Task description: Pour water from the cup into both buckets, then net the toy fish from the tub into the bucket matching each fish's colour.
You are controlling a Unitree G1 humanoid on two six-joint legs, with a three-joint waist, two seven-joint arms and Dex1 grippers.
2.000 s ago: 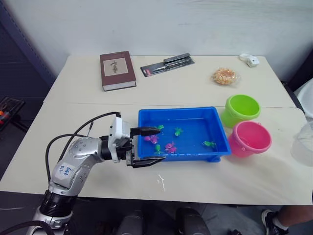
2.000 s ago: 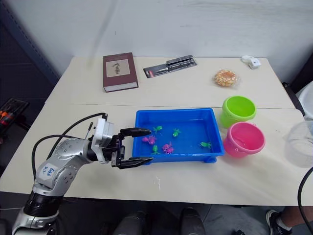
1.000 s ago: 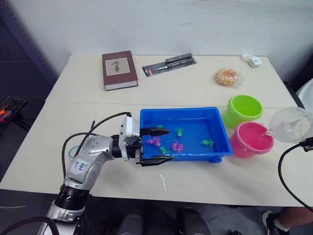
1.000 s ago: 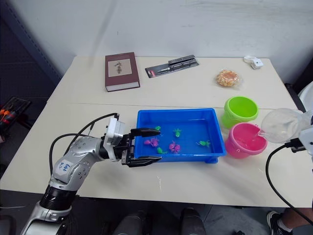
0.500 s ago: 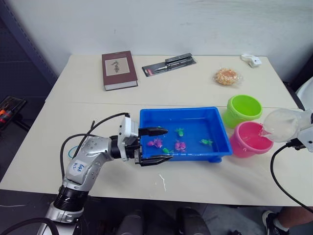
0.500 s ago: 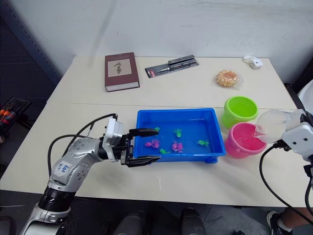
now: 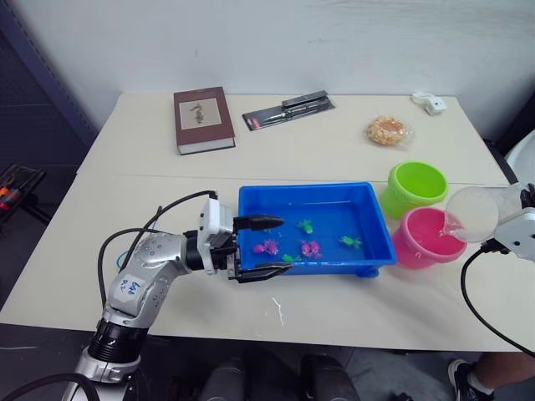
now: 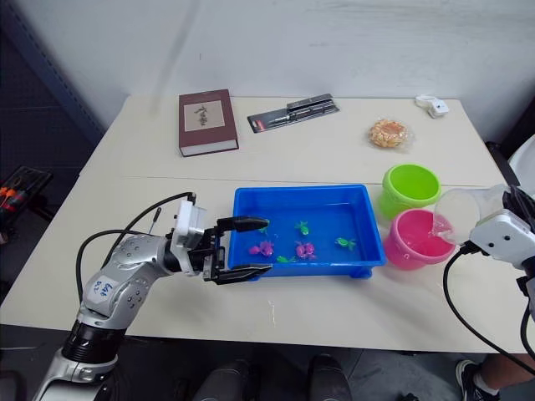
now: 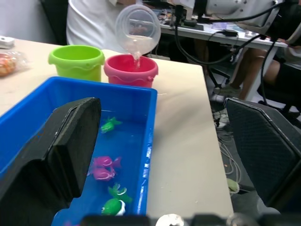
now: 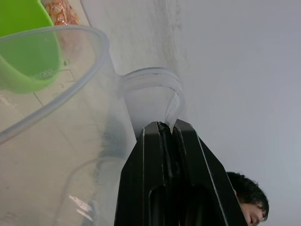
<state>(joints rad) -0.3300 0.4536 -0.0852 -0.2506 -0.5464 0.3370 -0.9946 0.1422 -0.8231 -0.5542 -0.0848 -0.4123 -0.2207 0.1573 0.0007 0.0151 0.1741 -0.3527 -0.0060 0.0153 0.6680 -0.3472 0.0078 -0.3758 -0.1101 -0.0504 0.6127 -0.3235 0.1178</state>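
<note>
Cup (image 9: pixel 138 29) is gripped at its handle by R gripper (image 10: pixel 168 128), tipped over pink bucket (image 7: pixel 428 236); water is poured. L gripper (image 7: pixel 266 247) is held open at tub (image 7: pixel 378 220) end.

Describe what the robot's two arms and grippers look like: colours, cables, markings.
The left arm is silver metal with a white sticker bearing blue handwriting, a black looping cable, a white wrist block and a left gripper of two black fingers. The right arm has a white housing with a black cable; the right gripper has black fingers.
</note>
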